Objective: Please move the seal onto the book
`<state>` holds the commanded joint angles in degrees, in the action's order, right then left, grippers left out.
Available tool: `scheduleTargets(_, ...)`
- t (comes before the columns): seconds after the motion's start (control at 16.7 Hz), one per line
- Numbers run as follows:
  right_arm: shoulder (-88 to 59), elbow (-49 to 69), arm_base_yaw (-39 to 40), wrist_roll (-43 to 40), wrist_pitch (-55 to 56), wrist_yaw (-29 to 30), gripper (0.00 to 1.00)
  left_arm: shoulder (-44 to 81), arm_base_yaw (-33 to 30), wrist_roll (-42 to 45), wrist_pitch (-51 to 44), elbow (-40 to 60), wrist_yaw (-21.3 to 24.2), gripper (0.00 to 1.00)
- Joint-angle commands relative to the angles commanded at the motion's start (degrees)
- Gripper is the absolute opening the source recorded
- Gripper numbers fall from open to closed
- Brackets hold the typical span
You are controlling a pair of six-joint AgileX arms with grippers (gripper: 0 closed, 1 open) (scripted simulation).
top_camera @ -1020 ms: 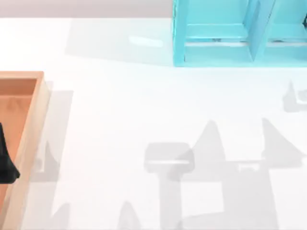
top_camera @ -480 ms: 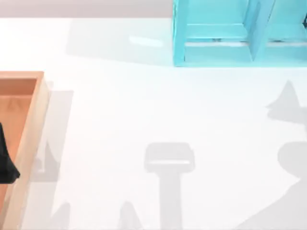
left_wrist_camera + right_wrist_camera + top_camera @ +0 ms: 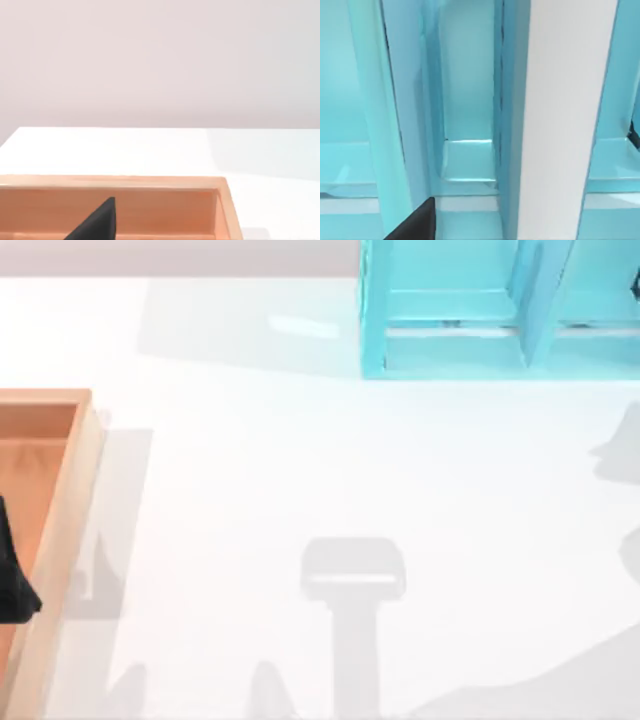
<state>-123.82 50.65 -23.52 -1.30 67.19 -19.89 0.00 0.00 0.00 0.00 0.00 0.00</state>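
Where the seal and the book lie, you cannot tell. Your left pincer (image 3: 14, 580) hangs over the wooden tray (image 3: 62, 500) at the tabletop's (image 3: 300, 460) left edge. Your right pincer (image 3: 417, 224) faces the light-blue shelf unit (image 3: 450, 352) close up (upright dividers ahead). Whether either pincer is spread or pressed together, you cannot tell.

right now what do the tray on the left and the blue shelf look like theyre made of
The tray looks like light wood: pale tan rim, warmer orange-brown floor, matte, though no clear grain shows. The shelf looks like painted board or plastic: even light-blue panels with a slight sheen in the right wrist view, hard to say which. The left gripper sits over the tray as a dark matte shape.
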Motion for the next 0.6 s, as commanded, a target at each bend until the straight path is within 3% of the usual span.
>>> scheduleTargets(0.3, -1.2, 2.0, 0.5, 0.0, -1.0, 0.5, 1.0, 0.0, 0.0, 0.0, 0.0, 0.0, 0.0, 1.0)
scheduleTargets(0.6, -8.4, 15.2, 2.3, 0.2, -6.7, 2.4, 1.0, 0.0, 0.0, 0.0, 0.0, 0.0, 0.0, 1.0)
